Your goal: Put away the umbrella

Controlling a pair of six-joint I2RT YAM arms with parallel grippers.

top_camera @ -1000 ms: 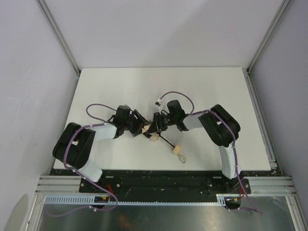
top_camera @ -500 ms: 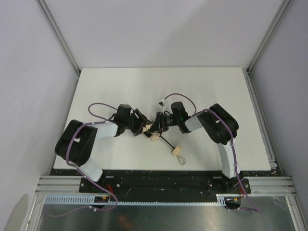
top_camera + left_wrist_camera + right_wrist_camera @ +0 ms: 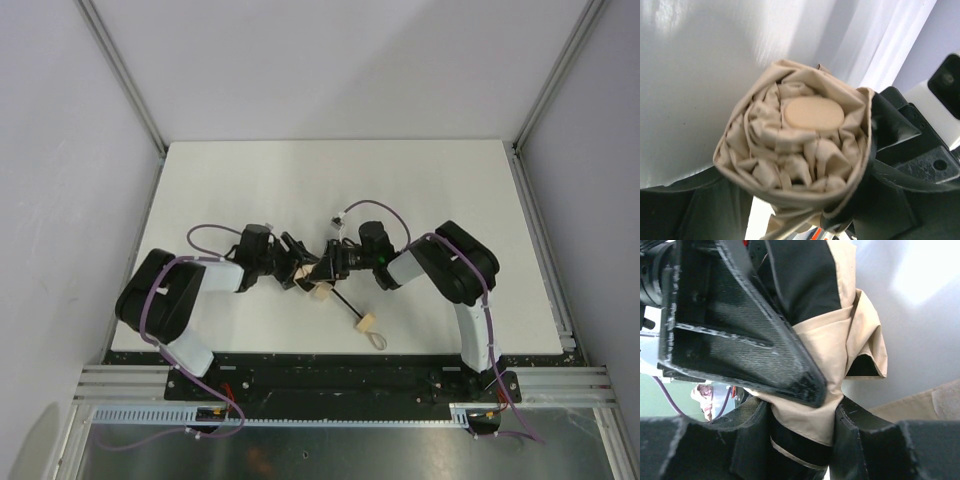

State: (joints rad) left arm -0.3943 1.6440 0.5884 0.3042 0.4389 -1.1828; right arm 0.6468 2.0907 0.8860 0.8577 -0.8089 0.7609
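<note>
The umbrella (image 3: pixel 320 290) is found near the front middle of the table (image 3: pixel 250 190), lifted or resting there between the two arms; which of these cannot be told from above. Its canopy (image 3: pixel 790 155) is gathered into a crumpled bundle with a round cap (image 3: pixel 813 113) in the centre. The thin shaft (image 3: pixel 345 301) is extended toward the near right, ending in the handle (image 3: pixel 366 322) and loop (image 3: pixel 380 337), which lie on the table.

The left claw (image 3: pixel 785 200) is just closing around the bundle. The right claw (image 3: pixel 805 430) is closed on a fold of the same fabric, just beside the left one. A pale band under the right fingers is possibly the closing strap, but the view is too close to be sure.

The step in hand is judged to be the tightening of the canopy. It is done well if one grip is held firm while the loose fold (image 3: pixel 865 350) is wrapped flat. The fabric should not be pulled against the ribs. After this, the shaft must be pushed in along its own line.
</note>
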